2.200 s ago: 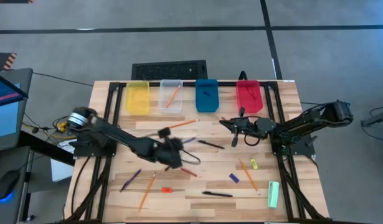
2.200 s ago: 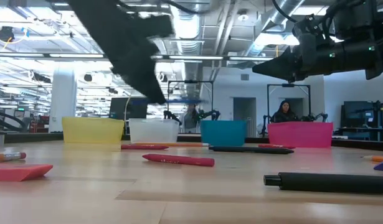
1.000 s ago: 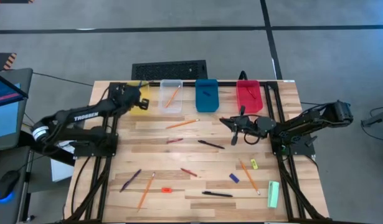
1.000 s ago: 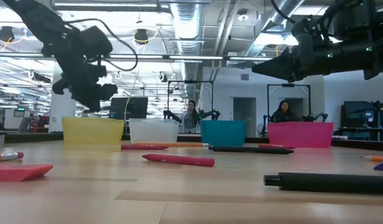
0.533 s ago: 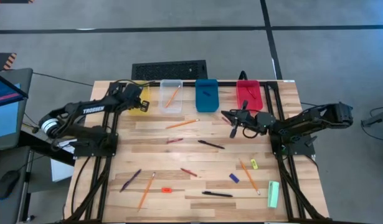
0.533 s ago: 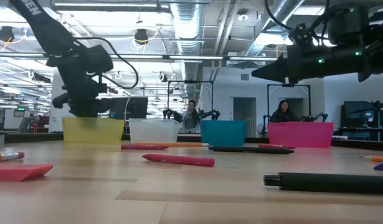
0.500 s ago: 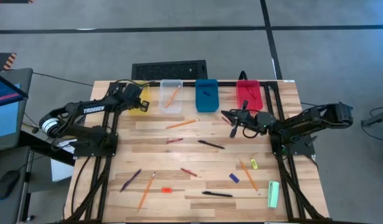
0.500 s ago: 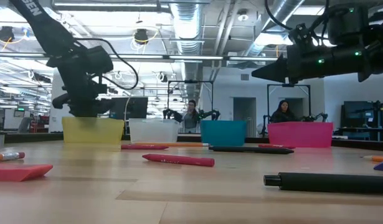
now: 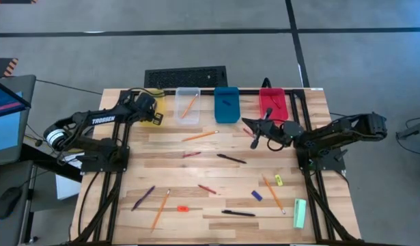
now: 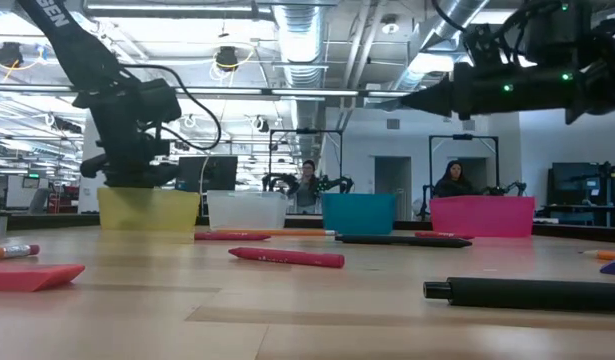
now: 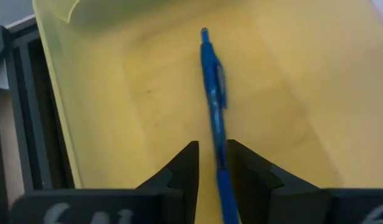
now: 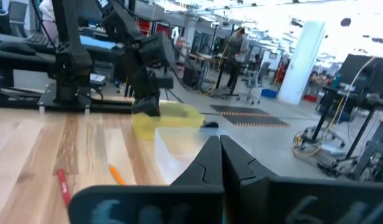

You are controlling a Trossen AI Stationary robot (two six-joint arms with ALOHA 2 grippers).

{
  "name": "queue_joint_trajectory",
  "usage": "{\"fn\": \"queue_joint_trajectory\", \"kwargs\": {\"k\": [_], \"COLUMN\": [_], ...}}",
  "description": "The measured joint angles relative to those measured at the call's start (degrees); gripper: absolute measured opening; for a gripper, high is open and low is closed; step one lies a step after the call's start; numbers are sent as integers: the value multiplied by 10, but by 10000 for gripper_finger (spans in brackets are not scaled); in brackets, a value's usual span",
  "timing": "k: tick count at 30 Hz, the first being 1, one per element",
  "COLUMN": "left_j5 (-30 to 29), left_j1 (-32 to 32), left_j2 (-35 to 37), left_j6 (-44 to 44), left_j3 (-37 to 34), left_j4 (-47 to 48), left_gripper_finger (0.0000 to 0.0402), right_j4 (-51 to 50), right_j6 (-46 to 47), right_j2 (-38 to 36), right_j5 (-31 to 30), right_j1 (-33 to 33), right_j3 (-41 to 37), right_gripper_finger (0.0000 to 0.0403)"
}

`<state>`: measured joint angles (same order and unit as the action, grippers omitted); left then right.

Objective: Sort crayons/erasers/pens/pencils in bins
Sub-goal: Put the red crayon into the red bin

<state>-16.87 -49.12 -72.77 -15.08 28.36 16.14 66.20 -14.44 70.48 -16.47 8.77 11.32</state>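
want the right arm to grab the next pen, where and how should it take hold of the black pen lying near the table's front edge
Grip the black pen at mid-length, coming straight down from above. It lies flat, running left to right, with bare wood on both long sides, so the fingers should probably straddle its thin width, set across its length. The right gripper hovers well behind it.

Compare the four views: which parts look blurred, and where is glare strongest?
Low view: the near black pen is soft; ceiling lights glare. Left wrist view: the blue pen in the yellow bin is fairly sharp. Right wrist view: the background is washed out.
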Motion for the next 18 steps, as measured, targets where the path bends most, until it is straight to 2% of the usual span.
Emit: {"fn": "queue_joint_trajectory", "kwargs": {"k": [4,9,14,18], "left_j5": [-12,-89,-111,-109], "left_j1": [3,29,91,159], "left_j2": [15,82,177,253], "left_j6": [28,58,59,79], "left_j3": [0,0,-1,-32], "left_j4": [8,16,13,-49], "left_gripper_finger": [91,96,73,43], "right_j4": [-16,-25,-52,-67], "right_j6": [-18,-23,-23,-17], "right_j2": [0,0,0,0], "right_j5": [0,0,0,-1], "right_j1": [-2,1,6,8], "right_j3": [15,30,36,36], "right_gripper_finger": [2,2,2,1]}}
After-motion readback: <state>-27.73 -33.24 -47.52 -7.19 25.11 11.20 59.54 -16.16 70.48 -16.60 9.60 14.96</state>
